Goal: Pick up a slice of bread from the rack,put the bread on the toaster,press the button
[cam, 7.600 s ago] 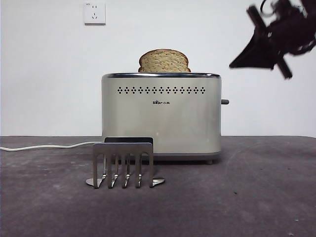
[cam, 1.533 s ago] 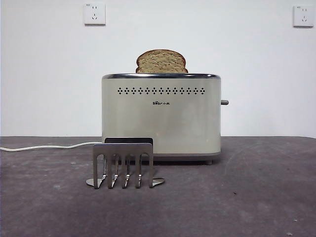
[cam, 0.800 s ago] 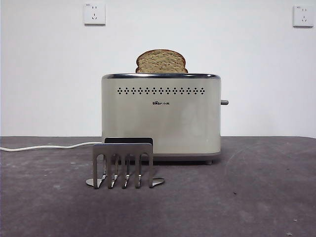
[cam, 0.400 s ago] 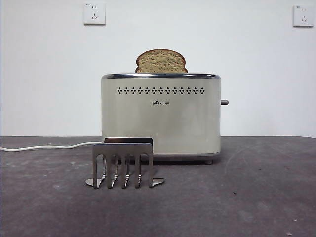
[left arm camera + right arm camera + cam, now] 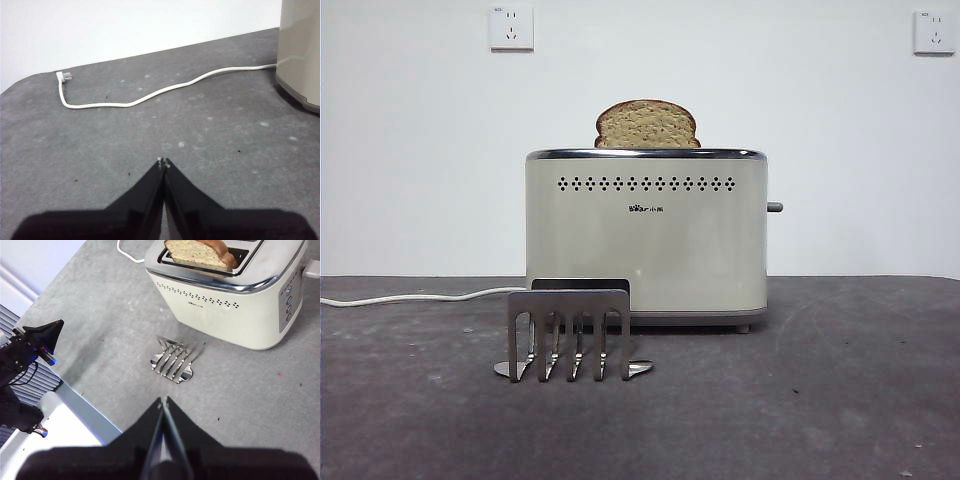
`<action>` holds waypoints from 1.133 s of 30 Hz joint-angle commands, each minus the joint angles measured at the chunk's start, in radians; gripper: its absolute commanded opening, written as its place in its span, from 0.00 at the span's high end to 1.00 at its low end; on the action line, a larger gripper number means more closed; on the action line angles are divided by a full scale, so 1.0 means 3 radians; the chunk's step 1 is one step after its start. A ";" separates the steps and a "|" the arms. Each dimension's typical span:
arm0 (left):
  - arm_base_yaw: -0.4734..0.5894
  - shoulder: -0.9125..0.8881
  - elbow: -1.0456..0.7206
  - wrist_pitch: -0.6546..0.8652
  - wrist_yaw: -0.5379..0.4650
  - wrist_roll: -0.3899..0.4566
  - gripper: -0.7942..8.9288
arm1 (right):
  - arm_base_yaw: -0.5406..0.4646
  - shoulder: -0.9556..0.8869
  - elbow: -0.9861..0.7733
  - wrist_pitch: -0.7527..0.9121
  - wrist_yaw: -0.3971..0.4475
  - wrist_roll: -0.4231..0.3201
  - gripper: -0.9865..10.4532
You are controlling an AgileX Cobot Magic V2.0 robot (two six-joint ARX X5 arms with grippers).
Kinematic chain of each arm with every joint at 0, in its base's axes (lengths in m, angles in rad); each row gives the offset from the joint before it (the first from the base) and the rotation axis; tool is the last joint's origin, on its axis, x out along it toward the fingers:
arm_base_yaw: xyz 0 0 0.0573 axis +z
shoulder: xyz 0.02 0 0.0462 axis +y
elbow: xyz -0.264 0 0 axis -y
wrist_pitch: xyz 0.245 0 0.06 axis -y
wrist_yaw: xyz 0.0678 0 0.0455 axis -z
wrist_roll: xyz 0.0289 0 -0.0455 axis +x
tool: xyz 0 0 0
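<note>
The slice of bread (image 5: 647, 124) stands in the slot of the cream toaster (image 5: 647, 235), its domed top sticking up above the chrome rim; the right wrist view shows it too (image 5: 200, 252). The button (image 5: 775, 207) sticks out of the toaster's right narrow side. The steel rack (image 5: 569, 334) stands bare in front of the toaster, also in the right wrist view (image 5: 171, 361). My right gripper (image 5: 163, 401) is shut and empty, high above the table in front of the rack. My left gripper (image 5: 163, 161) is shut and empty, low over the table to the toaster's (image 5: 301, 50) left.
The toaster's white power cord (image 5: 150, 92) snakes over the grey table (image 5: 800, 400), its plug (image 5: 63, 76) lying loose. Two wall sockets (image 5: 511, 27) are on the white wall. The left arm (image 5: 35, 342) shows at the table's edge in the right wrist view.
Since 7.5 s ago a dark arm has left the front view's top right, and the bread sits a little more to the left. Nothing has moved in the last second.
</note>
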 commanded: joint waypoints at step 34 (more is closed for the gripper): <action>0.0008 -0.0010 -0.0047 0.0008 -0.0009 -0.0019 0.92 | -0.0160 -0.2450 -0.2970 0.3183 0.1563 0.0448 0.91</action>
